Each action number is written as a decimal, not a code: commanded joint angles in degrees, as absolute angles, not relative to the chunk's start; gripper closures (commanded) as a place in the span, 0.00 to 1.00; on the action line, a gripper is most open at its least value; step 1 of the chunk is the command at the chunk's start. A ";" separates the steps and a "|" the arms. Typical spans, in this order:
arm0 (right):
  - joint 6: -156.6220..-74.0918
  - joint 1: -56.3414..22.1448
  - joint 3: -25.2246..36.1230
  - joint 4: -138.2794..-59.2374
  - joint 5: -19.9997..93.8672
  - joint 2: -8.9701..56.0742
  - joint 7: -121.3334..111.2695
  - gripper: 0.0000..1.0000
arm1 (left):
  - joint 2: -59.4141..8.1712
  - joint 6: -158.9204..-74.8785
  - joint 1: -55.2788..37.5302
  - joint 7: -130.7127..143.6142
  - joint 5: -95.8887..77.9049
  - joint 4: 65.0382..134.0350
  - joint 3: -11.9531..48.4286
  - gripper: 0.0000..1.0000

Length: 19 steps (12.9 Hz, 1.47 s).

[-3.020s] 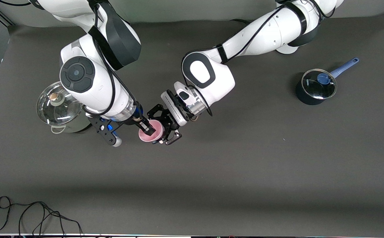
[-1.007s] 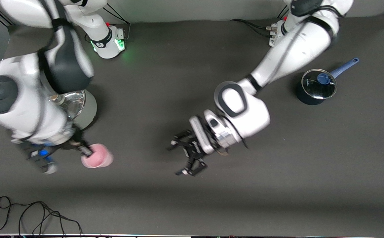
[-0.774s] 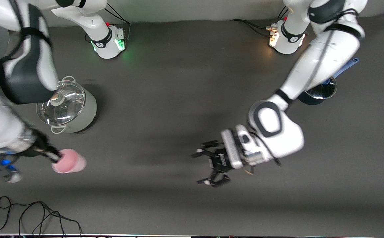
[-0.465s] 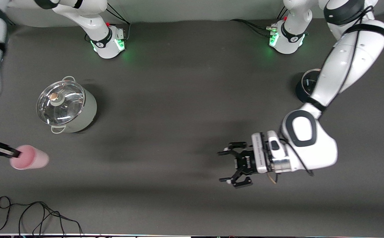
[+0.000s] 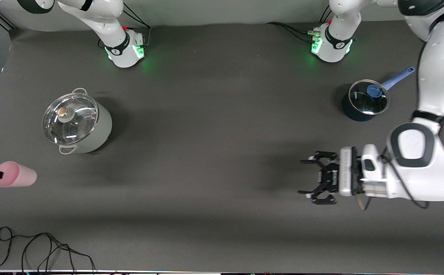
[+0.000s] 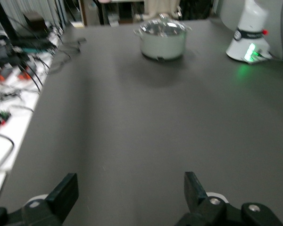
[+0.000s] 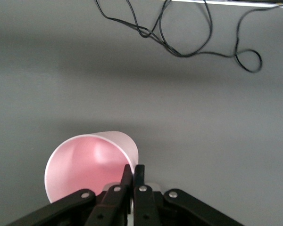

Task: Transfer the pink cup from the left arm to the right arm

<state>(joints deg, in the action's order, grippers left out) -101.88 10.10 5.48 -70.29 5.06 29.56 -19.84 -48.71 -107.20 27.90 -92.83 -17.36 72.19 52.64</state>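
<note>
Handoff looks done on my side. My right gripper [image 7: 133,181] is clamped on the rim of the cup [image 5: 15,174], one finger inside the mouth, one outside; the cup is tipped on its side in the air over the counter [image 5: 214,160] at the right arm's end, at the very edge of the front view. From my right wrist the pink interior is plain, with a cable [image 7: 179,33] on the counter below.

My left gripper [image 5: 315,181] is spread wide and empty, over bare counter at the left arm's end, well apart from the cup.

The steel pot [image 5: 76,123] and blue saucepan [image 5: 365,100] sit lidded on the counter.

What's left, as I judge it: nothing but holding or setting down, if wanted.
</note>
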 commanded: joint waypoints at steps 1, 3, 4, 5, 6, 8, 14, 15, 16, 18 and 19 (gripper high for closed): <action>-115.00 8.79 5.10 -81.79 5.71 28.74 -22.24 1.00 | -43.17 -101.19 31.19 -86.69 -12.41 74.62 52.03 0.00; -118.47 8.88 5.01 -84.81 5.63 29.09 -22.76 1.00 | -37.12 -95.13 32.17 -80.53 -5.84 74.62 51.94 0.00; -119.52 8.62 4.84 -84.81 5.62 30.92 -23.20 1.00 | -34.48 -91.53 32.60 -78.59 -2.06 74.62 51.94 0.00; -120.14 8.35 4.75 -84.99 5.71 31.98 -23.12 1.00 | -32.37 -88.45 33.04 -76.49 0.50 74.62 51.94 0.00; -120.41 8.09 4.75 -84.90 5.71 33.38 -23.38 1.00 | -29.99 -85.81 33.66 -74.20 2.53 74.62 51.86 0.00; -123.38 6.95 4.66 -84.81 5.80 36.20 -23.47 1.00 | -25.42 -81.76 34.01 -69.37 7.44 74.62 51.94 0.00; -126.21 7.73 4.66 -84.82 6.24 39.19 -24.96 1.00 | -19.25 -74.19 33.57 -35.84 13.27 74.53 51.94 0.00; -126.30 7.82 4.66 -84.90 7.02 39.46 -25.48 1.00 | -19.25 -74.18 33.84 -30.99 13.27 74.53 51.94 0.00; -126.56 7.91 4.66 -84.90 8.86 39.64 -26.79 1.00 | -19.25 -74.27 33.92 -27.81 13.36 74.53 51.86 0.00; -127.00 9.05 4.66 -84.90 10.81 40.60 -30.22 1.00 | -19.42 -74.97 34.01 -21.40 14.76 74.27 51.86 0.00; -127.09 9.57 4.66 -84.99 10.81 40.61 -30.41 1.00 | -19.51 -75.23 34.01 -15.70 14.94 74.27 51.86 0.00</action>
<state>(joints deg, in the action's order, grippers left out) -125.99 8.51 4.68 -84.92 8.82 40.20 -27.22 -20.39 -74.71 33.65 -24.09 13.56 73.62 51.76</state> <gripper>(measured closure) 0.969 0.000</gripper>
